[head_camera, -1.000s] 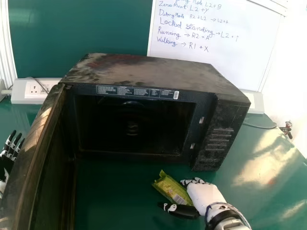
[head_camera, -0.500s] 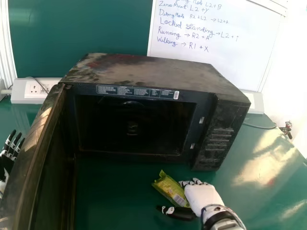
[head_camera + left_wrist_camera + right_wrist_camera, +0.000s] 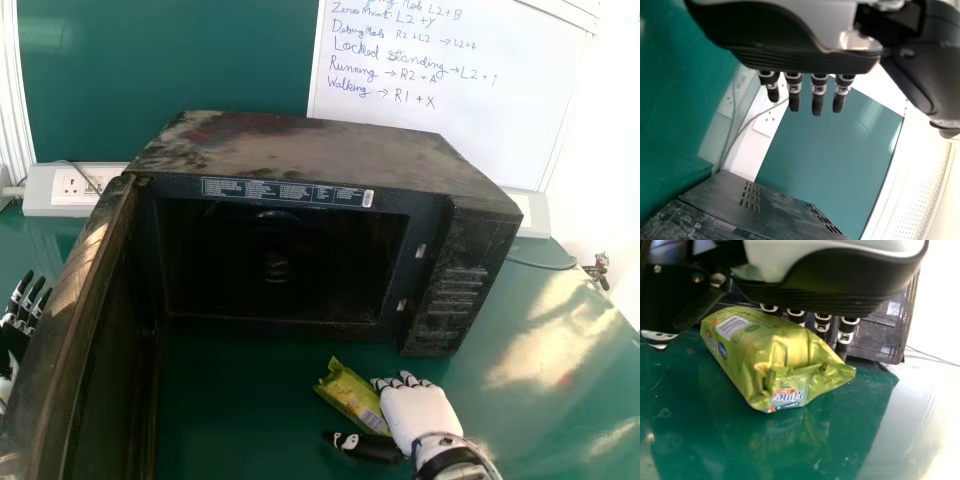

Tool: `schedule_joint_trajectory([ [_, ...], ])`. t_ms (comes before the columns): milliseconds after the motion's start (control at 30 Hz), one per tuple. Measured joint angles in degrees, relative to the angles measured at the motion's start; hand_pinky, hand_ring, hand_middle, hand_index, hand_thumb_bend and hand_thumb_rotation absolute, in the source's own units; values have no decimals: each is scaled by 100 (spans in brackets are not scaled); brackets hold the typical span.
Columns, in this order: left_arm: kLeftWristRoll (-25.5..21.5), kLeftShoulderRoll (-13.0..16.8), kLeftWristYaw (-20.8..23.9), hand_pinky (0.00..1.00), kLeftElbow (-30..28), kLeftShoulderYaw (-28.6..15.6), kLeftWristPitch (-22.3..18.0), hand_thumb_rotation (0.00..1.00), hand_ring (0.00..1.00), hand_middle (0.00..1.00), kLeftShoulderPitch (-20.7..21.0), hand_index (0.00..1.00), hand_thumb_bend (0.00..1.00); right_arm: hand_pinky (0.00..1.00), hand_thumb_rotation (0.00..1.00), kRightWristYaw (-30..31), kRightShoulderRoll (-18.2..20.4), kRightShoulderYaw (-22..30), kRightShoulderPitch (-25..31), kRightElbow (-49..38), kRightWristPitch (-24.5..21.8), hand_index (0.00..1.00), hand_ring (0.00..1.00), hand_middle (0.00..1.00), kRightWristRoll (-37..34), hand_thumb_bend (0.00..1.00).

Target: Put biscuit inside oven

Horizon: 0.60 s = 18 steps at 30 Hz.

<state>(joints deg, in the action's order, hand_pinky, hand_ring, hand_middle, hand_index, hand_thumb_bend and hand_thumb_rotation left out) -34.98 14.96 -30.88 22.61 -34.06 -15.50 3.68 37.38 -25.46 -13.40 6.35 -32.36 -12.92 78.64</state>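
The green biscuit packet [image 3: 352,396] lies on the table before the black oven [image 3: 320,160], whose door [image 3: 85,330] stands open on the left. My right hand [image 3: 418,412] is at the packet's right side, thumb stretched out on its near side, fingers fairly straight and not wrapped round it. In the right wrist view the packet [image 3: 770,352] lies beside the fingers of my right hand [image 3: 825,285]. My left hand [image 3: 20,325] is beyond the door at the left edge, fingers straight; the left wrist view has my left hand [image 3: 790,55] with fingers extended.
The oven's dark cavity [image 3: 280,265] faces the robot. Behind it are a whiteboard [image 3: 440,90] and a socket strip [image 3: 75,190]. A cable [image 3: 545,264] runs over the green table [image 3: 560,370] at the right.
My right hand has shifted slightly left, and the packet has moved very slightly left with it. My left hand has stayed where it was.
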Motion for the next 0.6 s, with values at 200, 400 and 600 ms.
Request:
schedule_joint_trajectory([
  [200, -2, 2, 4, 74, -15, 0, 3, 0, 74, 80, -17, 89, 13, 89, 8, -436, 273, -8, 181, 86, -29, 94, 92, 93, 297, 95],
  [400, -4, 3, 4, 72, -23, 0, 6, 0, 75, 80, -17, 90, 13, 88, 5, -674, 302, -8, 278, 177, 26, 93, 91, 91, 374, 87],
  [600, -4, 4, 4, 75, -25, 0, 10, 0, 75, 81, -22, 90, 13, 84, 0, -1041, 285, -7, 383, 244, 139, 91, 88, 89, 376, 74],
])
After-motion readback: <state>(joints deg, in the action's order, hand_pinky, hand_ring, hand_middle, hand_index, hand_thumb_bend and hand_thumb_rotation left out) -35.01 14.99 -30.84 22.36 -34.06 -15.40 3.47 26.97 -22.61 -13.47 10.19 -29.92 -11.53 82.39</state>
